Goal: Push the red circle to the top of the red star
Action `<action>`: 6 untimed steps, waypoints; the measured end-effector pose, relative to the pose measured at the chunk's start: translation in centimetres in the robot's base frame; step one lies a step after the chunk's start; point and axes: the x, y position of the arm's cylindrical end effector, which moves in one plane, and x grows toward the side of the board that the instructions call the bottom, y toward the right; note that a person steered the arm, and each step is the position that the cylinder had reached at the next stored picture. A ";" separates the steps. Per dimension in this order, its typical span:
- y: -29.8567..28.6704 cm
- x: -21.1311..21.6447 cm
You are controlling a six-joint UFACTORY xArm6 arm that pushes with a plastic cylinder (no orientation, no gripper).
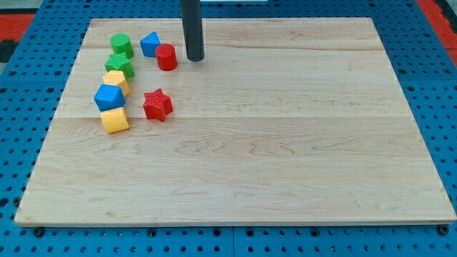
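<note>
The red circle (166,56) stands near the board's top left, touching a blue block (150,44) on its left. The red star (157,105) lies below it, a gap of bare wood between them. My tip (195,58) rests on the board just right of the red circle, a small gap apart from it. The rod rises straight up out of the view's top.
A green circle (121,44), a green star (120,65), a yellow block (115,80), a blue cube (109,96) and a yellow cube (114,120) form a column at the left of the wooden board (285,143). Blue pegboard surrounds the board.
</note>
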 end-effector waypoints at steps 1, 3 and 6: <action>-4.3 -3.0; -4.4 -0.4; -1.6 4.2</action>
